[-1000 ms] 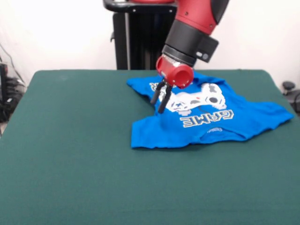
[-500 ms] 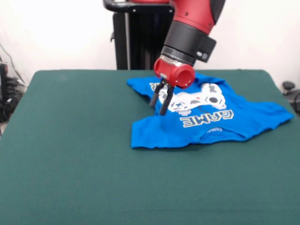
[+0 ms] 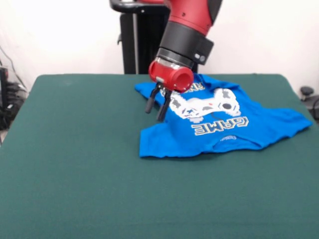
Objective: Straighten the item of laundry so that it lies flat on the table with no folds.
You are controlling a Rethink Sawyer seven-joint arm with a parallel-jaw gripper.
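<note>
**Crumpled shirt on green bench, hand open above its edge**

Large rectangular bench (image 3: 75,174) with dark green felt-like top, filling most of the front view. Red and black arm (image 3: 187,30) reached down from above, ending in a red cylindrical wrist. Small bright blue T-shirt (image 3: 164,142) with white-and-grey game controller print and white "GAME" lettering lay on the bench's far right part, well clear of the near edge. Lay unevenly: left edge pinched inward, hem rumpled, a sleeve stretched toward the right. Black two-fingered hand (image 3: 156,110) hung at the shirt's left edge, tilted, fingers (image 3: 162,112) parted with a gap between, gripping nothing. Contact with the cloth not discernible.
</note>
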